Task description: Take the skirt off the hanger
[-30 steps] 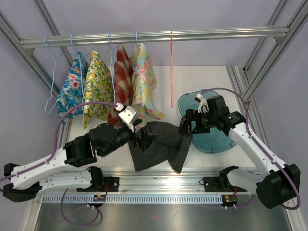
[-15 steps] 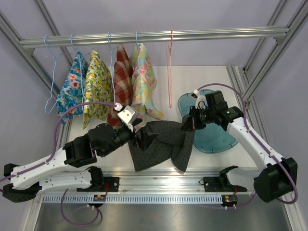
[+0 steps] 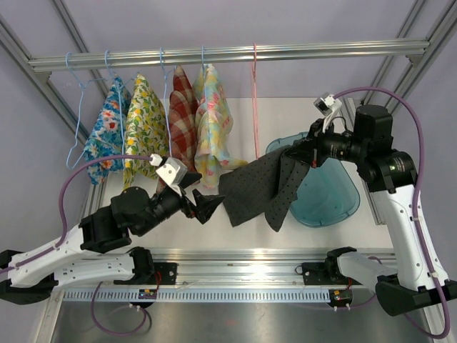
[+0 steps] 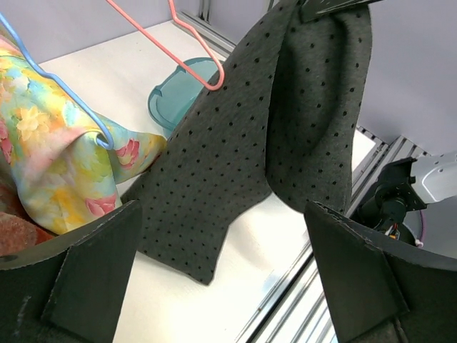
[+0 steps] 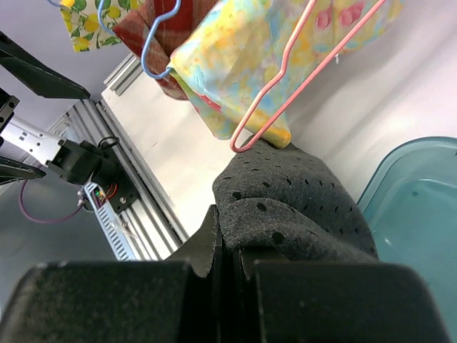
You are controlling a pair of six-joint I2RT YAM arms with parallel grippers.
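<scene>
Skirt (image 3: 258,189) is dangling at frame centre, apparently free of the pink hanger (image 3: 254,107) above it, and my right gripper (image 3: 300,153) is clamping its upper right corner by the teal bin (image 3: 328,199). Its long axis is slanting down toward lower left, ending near my left gripper (image 3: 200,201), which is sitting spread apart, holding nothing.

No legible text, labels, brands or numbers in any view. Small circuit board (image 3: 148,293) on front rail (image 3: 243,294): markings too small to read.
</scene>
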